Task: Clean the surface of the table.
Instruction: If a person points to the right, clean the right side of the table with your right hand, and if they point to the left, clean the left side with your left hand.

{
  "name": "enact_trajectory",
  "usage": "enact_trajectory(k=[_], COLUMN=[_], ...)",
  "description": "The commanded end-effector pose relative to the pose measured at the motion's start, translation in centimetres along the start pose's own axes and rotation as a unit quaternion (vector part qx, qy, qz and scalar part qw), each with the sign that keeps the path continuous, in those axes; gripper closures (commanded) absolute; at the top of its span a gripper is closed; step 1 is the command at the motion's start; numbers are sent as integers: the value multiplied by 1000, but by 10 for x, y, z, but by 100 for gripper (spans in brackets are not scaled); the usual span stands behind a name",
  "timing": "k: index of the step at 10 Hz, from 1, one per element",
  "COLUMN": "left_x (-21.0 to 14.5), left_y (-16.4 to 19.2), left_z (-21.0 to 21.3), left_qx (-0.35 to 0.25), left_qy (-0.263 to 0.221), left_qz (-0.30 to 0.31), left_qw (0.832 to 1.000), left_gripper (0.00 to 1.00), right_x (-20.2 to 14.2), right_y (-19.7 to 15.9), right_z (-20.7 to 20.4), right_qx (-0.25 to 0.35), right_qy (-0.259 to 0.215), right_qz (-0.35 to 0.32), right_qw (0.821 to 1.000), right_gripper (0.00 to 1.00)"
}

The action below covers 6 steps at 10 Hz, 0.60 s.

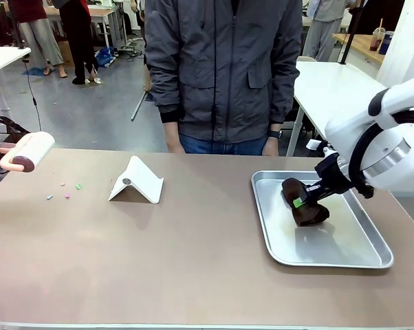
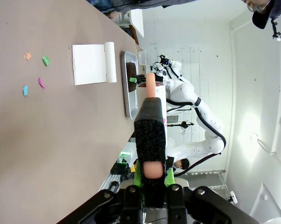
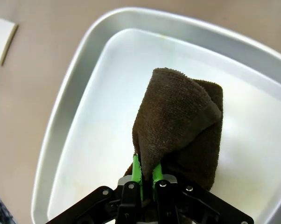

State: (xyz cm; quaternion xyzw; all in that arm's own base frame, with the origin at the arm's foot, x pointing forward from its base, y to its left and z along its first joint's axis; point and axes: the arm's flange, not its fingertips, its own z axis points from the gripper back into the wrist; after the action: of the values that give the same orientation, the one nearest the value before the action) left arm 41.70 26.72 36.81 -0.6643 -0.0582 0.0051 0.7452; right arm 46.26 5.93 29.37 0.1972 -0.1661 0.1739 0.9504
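Observation:
The brownish table (image 1: 193, 261) carries a few small coloured paper scraps (image 1: 64, 190) at its far left. A lint roller (image 1: 29, 150) with a white drum and a pink handle hovers over the table's left edge. My left gripper (image 2: 153, 179) is shut on the lint roller (image 2: 151, 126) by its handle, and the scraps (image 2: 38, 72) lie ahead on the table (image 2: 52, 154). At the right, my right gripper (image 1: 304, 199) is shut on a dark brown cloth (image 1: 304, 206) in a silver tray (image 1: 331, 258). From the wrist, my right gripper (image 3: 146, 175) pinches a fold of the cloth (image 3: 178, 116) above the tray (image 3: 70, 107).
A white folded stand (image 1: 135, 181) sits on the table between the scraps and the tray, also seen as the white stand (image 2: 90, 64) beyond the scraps. A person (image 1: 224, 69) in a grey jacket stands at the far edge, hands down. The near half of the table is bare.

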Motion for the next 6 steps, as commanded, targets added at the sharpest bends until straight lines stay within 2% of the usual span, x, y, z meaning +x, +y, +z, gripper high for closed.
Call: enact_trajectory(k=[1,6], left_x=[-1,-1], left_y=[-3,-3], left_z=[0,0], left_qx=[-1,-1], left_qy=[1,1], left_qz=[-2,-2], left_qw=[1000,1000], left_gripper=[84,84], right_x=[-21,-39], right_y=[-34,-67], right_z=[2,37], right_qx=[-52,-46], right_qy=[7,-37], right_qz=[-29,-89], right_qw=[998,994], right_gripper=[91,91])
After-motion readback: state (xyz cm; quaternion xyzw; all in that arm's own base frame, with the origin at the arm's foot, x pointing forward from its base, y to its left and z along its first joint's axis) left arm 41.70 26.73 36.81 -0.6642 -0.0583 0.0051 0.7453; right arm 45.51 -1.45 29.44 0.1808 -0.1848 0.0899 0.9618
